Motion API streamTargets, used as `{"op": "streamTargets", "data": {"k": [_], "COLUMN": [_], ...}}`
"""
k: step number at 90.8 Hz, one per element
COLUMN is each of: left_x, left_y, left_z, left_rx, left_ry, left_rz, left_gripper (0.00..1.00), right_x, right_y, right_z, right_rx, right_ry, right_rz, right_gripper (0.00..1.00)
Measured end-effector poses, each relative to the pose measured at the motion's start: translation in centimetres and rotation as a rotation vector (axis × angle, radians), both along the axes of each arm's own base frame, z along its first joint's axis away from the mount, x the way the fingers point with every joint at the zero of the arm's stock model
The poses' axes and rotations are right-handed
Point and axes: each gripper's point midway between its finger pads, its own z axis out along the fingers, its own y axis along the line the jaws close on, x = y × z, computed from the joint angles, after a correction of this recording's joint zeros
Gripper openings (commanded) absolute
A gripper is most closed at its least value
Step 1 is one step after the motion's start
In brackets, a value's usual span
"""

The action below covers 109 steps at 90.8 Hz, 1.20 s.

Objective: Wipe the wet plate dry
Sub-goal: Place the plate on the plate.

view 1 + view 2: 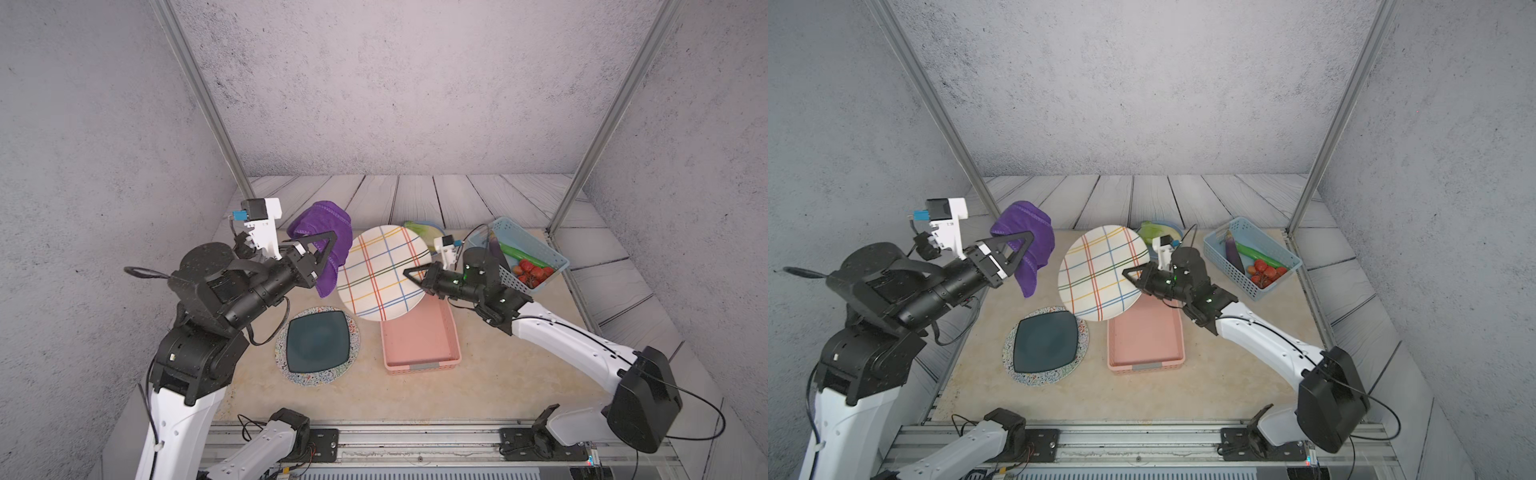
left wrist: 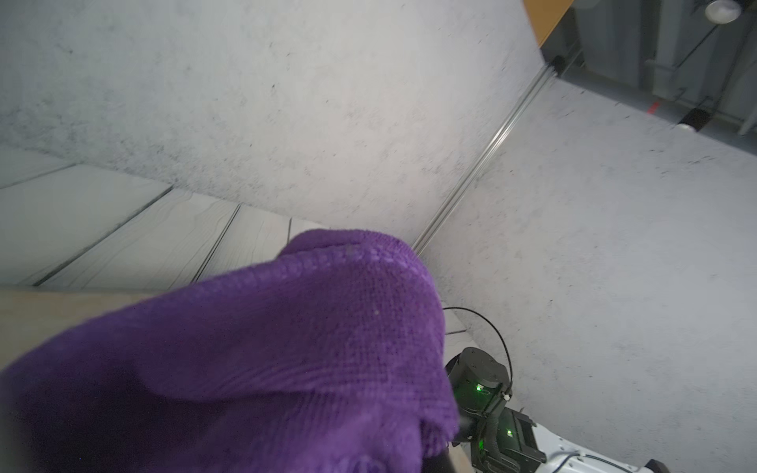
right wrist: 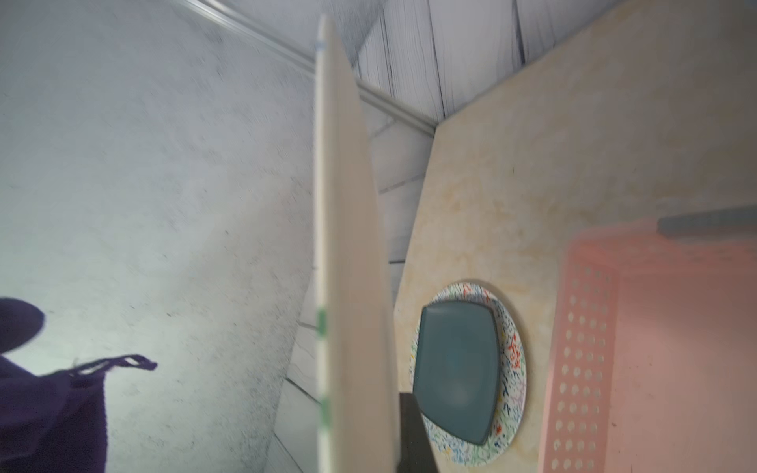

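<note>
Item 1, striped plate (image 1: 380,272): your right gripper (image 1: 410,273) is clamped on its rim. The plate stands tilted in the air above the far end of the pink tray (image 1: 419,345).
Item 2, purple cloth (image 1: 320,220): pinched tight in your left gripper (image 1: 328,245), hanging just beside the plate's edge; whether they touch, you cannot tell.
Item 3, teal square plate (image 1: 318,340): lies on a speckled round plate (image 1: 309,380) beside the tray.

Four plates: plaid plate (image 1: 382,272), teal plate (image 1: 318,347), speckled plate (image 1: 320,379), blue plate. Two baskets: pink basket (image 1: 419,336), blue basket (image 1: 513,279). One cloth (image 1: 320,226).
</note>
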Motion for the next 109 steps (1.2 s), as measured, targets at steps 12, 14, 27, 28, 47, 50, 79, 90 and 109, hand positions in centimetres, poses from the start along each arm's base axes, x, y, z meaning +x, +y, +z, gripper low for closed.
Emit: {"op": "streamTargets", "data": {"k": [12,14,27,28,47,50,79,90,109], "left_x": [1.2,1.3,1.0,0.9,0.4,0.4,0.8,0.8,1.0], "left_y": [0.1,0.2,0.8,0.9,1.3,1.3,1.3,1.2,1.2], "left_z": [-3.1,-3.5,-4.3,-4.3,-4.5,-4.7,-5.9,-5.9,-6.3], "left_rx": [0.073,0.082,0.112,0.114,0.124,0.127,0.14,0.14,0.142], "left_ry": [0.082,0.092,0.099,0.098,0.092,0.095,0.12,0.121,0.126], "left_rz": [0.029,0.034,0.058,0.06,0.071,0.072,0.075,0.074,0.074], "left_gripper": [0.0,0.0,0.0,0.0,0.0,0.0,0.0,0.0,0.0], "right_x": [-2.0,-2.2,-3.3,-3.3,-3.9,-3.9,-4.0,-4.0,-4.1], "right_y": [5.3,6.2,11.0,11.4,16.8,17.4,19.5,19.6,19.0], "right_z": [-3.9,-4.4,-6.4,-6.6,-9.3,-9.9,-15.3,-15.4,-17.0], "right_rx": [-0.105,-0.119,-0.164,-0.166,-0.184,-0.185,-0.23,-0.23,-0.28], "right_ry": [0.035,0.038,0.032,0.031,0.031,0.038,0.124,0.129,0.146], "right_rz": [0.124,0.143,0.231,0.235,0.33,0.343,0.398,0.401,0.394], "right_gripper": [0.0,0.0,0.0,0.0,0.0,0.0,0.0,0.06,0.23]}}
